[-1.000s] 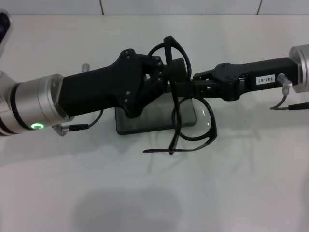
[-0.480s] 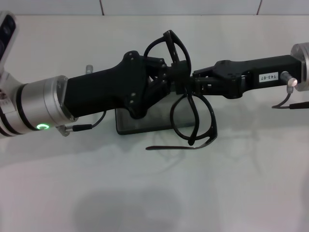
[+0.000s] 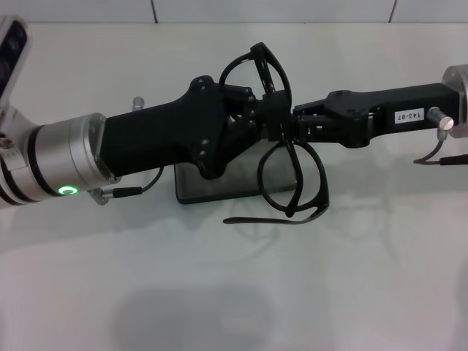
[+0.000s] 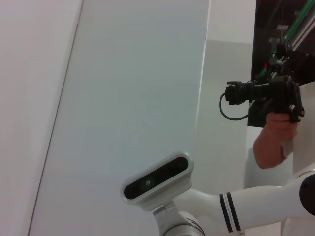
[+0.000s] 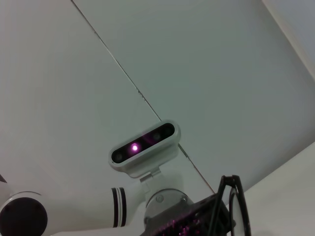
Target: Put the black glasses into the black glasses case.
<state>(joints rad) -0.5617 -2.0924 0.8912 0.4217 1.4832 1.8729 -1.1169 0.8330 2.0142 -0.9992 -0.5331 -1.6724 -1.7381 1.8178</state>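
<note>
The black glasses (image 3: 292, 183) are held up on end above the table, one lens high and one low, with a temple arm (image 3: 270, 220) sticking out sideways at the bottom. My left gripper (image 3: 259, 113) reaches in from the left and is shut on the frame near its middle. My right gripper (image 3: 287, 130) comes from the right and is shut on the frame there too. The black glasses case (image 3: 212, 189) lies flat on the table under the left gripper, mostly hidden by it. An edge of the glasses' frame (image 5: 230, 178) shows in the right wrist view.
The white table (image 3: 234, 292) spreads all around the case, and a tiled wall edge runs along the back. The wrist views each show the other arm's wrist camera (image 5: 142, 145) and a pale wall. A person holding a camera (image 4: 275, 98) stands far off.
The second temple arm that hung down beside the lower lens now hangs across it. The glasses have turned a little and risen slightly. My left arm has shifted a bit to the right.
</note>
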